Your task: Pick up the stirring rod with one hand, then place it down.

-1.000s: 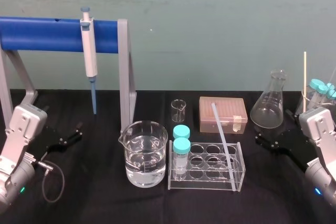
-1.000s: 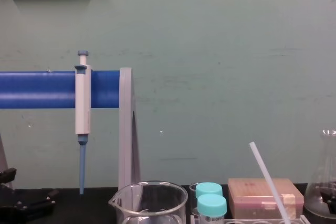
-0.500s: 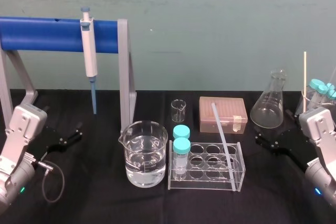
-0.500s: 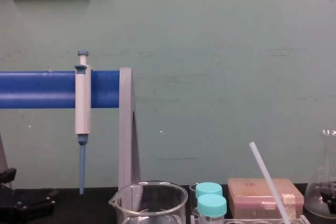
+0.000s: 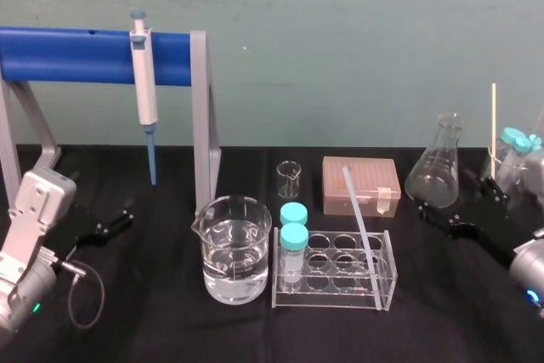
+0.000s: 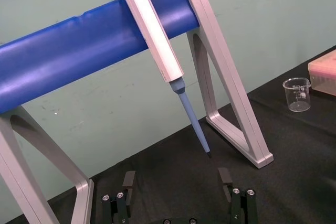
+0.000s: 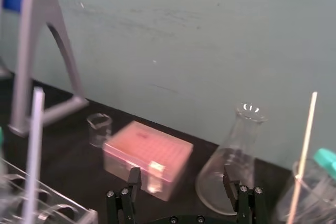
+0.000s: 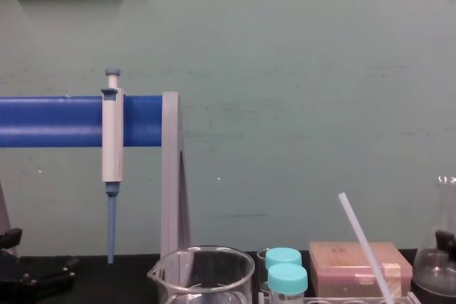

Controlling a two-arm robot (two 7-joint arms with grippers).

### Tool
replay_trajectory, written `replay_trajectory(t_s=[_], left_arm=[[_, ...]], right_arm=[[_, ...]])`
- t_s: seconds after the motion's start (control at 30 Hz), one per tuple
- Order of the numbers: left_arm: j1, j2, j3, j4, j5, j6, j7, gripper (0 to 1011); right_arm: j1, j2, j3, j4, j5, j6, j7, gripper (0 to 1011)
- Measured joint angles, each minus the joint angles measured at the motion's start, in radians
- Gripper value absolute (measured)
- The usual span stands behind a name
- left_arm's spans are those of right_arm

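The stirring rod (image 5: 359,223) is a thin whitish translucent stick leaning in the clear tube rack (image 5: 327,302), its top end tilted back toward the pink box; it also shows in the chest view (image 8: 363,243) and the right wrist view (image 7: 32,145). My right gripper (image 5: 463,203) hovers open in front of the conical flask, to the right of the rod and apart from it, with nothing between its fingers (image 7: 182,182). My left gripper (image 5: 106,223) rests open and parked at the far left, near the blue stand (image 6: 177,182).
A water-filled beaker (image 5: 236,248) and teal-capped tubes (image 5: 294,235) stand left of the rod. Behind are a small beaker (image 5: 289,178), a pink box (image 5: 361,184) and a conical flask (image 5: 435,167). A pipette (image 5: 144,82) hangs on the blue stand (image 5: 76,44). A wooden stick (image 5: 493,121) rises at the far right.
My right arm has shifted: its wrist swung out toward the right edge and the gripper rose closer to the flask. The rod and the left arm have not moved.
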Motion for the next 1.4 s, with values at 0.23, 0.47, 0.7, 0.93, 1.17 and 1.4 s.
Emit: replay_trajectory(t_s=[0.23,0.47,0.7,0.93,1.17,1.4], left_arm=[[0.0,0.0,0.0,0.0,0.0,0.0,0.0,1000],[0.0,0.0,0.0,0.0,0.0,0.0,0.0,1000],[0.0,0.0,0.0,0.0,0.0,0.0,0.0,1000],[0.0,0.0,0.0,0.0,0.0,0.0,0.0,1000],[0.0,0.0,0.0,0.0,0.0,0.0,0.0,1000],[0.0,0.0,0.0,0.0,0.0,0.0,0.0,1000]], right_arm=[[-0.053,0.038,0.088,-0.11,0.209,0.153,0.148,1003],[-0.064,0.081,0.098,-0.157,0.291,0.272,0.26,1003],[-0.022,0.106,0.044,-0.159,0.296,0.296,0.341,1003],[0.047,0.099,-0.023,-0.131,0.254,0.28,0.385,1003],[0.122,0.043,-0.071,-0.071,0.191,0.258,0.375,1003],[0.176,-0.014,-0.103,-0.012,0.15,0.256,0.366,1003]])
